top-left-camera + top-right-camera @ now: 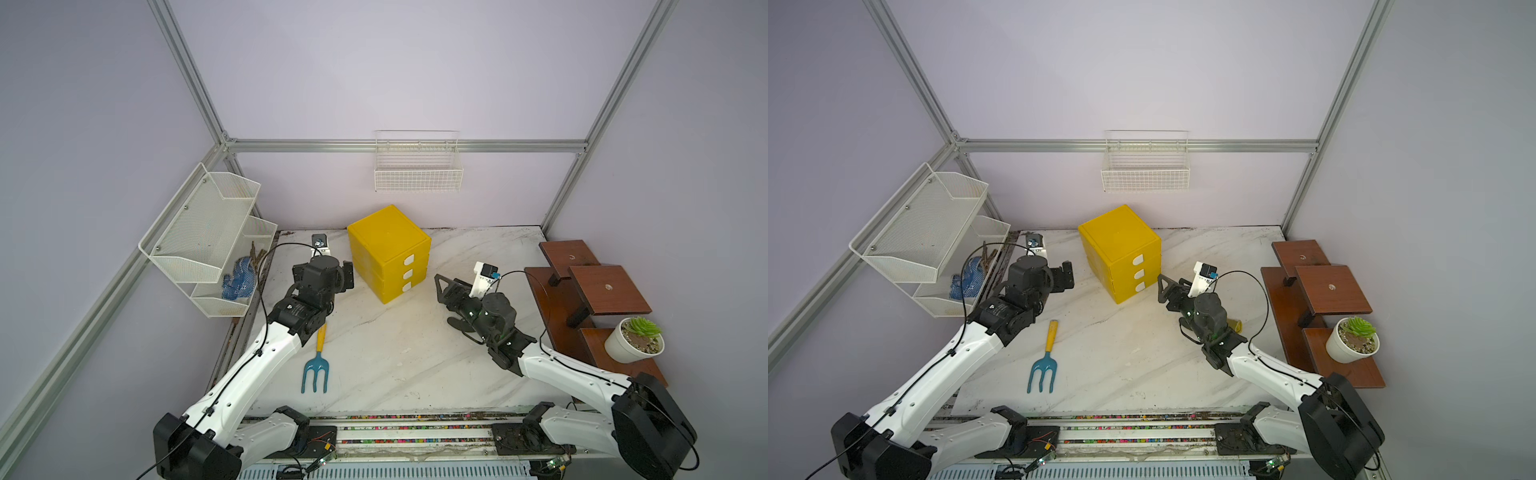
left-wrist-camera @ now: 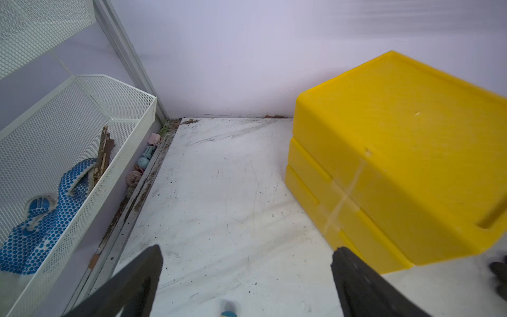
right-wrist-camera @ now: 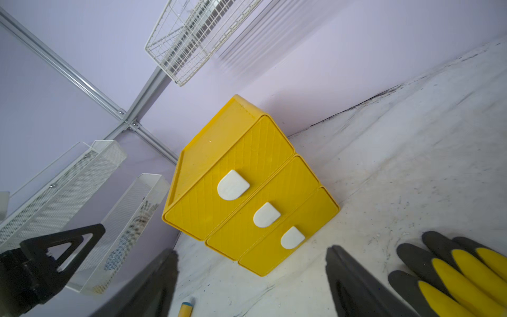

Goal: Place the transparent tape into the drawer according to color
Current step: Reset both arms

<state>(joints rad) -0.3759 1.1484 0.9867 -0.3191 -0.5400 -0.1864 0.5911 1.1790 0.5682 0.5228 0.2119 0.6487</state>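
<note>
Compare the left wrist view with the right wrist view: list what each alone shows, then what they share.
Left wrist only: a cross of clear tape on a plain side of the yellow cabinet, and pastel bits in the gap beside the marble table. Right wrist only: three shut drawers with white handles, a grey-and-yellow glove, the wall wire basket. Both: the cabinet, the table, the mesh baskets.

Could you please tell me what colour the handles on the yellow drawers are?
White. The three tab handles show best in the right wrist view.
</note>
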